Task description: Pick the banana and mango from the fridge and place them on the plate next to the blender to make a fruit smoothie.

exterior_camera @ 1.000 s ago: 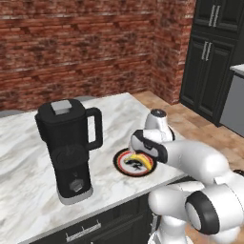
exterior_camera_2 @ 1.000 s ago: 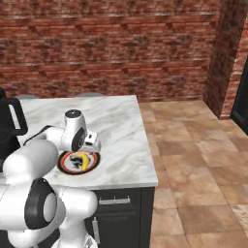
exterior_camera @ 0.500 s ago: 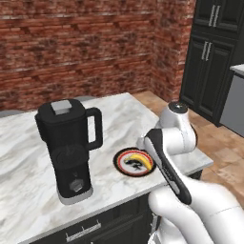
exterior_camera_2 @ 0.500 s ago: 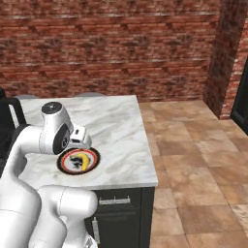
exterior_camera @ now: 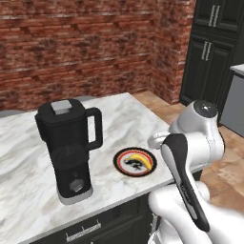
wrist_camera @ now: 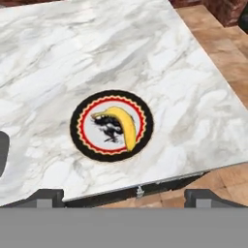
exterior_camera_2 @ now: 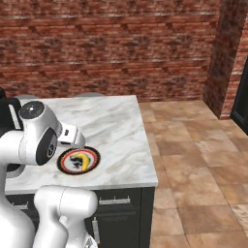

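plate [wrist_camera: 111,125] on marble counter [wrist_camera: 160,63] beside blender [exterior_camera: 68,147], banana [wrist_camera: 123,124] lying in plate, gripper [wrist_camera: 124,195] fingers spread wide, grasping nothing, clear above plate

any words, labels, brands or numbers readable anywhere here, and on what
No readable text in these views.
plate: a dark pattern in its pale centre, a picture and not lettering.
blender: a dial on its base, with no markings that can be made out.
banana: no sticker or label visible.
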